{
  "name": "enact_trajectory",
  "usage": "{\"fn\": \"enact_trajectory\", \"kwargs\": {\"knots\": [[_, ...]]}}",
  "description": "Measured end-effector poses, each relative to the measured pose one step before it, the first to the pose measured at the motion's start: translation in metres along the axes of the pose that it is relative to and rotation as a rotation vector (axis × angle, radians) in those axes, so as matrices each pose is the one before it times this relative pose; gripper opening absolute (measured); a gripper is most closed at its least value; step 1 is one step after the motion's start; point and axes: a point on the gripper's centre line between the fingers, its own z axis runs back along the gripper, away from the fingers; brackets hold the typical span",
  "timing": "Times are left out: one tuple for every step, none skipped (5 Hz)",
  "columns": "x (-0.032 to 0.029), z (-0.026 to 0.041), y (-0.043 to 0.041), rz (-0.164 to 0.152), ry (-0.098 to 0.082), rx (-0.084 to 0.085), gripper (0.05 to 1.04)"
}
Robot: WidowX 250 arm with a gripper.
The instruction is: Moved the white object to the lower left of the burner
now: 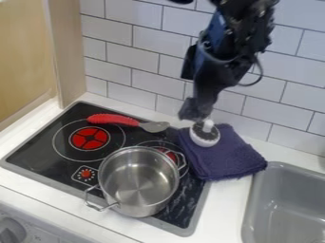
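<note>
The black gripper [198, 116] hangs down from the top right of the stove, right at the top of the white object [204, 137]. That object is round and bowl-like, with a dark speckled top and a small white knob. It stands on or just over the folded purple cloth [228, 154], near the cloth's upper left corner. Whether the gripper touches the knob, I cannot tell. At the left of the black stovetop is a burner [89, 138] with a red centre; another red burner [169, 154] is partly hidden behind the pot.
A steel pot [138, 182] with two handles stands on the stove's front right part. A spoon with a red handle [113, 119] lies along the back of the stove. The grey sink [285, 204] is at the lower right, and a tiled wall [133, 52] rises behind.
</note>
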Motion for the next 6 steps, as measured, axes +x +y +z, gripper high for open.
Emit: {"fn": "enact_trajectory", "kwargs": {"knots": [[0.01653,-0.00991,0.00128,-0.0387,-0.0081,-0.0579,0.999],[0.00793,-0.01736,0.00669,-0.0072,-0.0087,-0.0478,0.999],[0.00474,-0.01239,0.00327,0.0009,0.0096,-0.0276,0.999],[0.00393,-0.01161,0.00148,0.0088,0.0066,-0.0304,0.999],[0.00035,-0.01218,0.00197,-0.0114,0.0064,-0.039,0.938],[0.00243,-0.00384,-0.00251,-0.0065,-0.0086,-0.0164,0.625]]}}
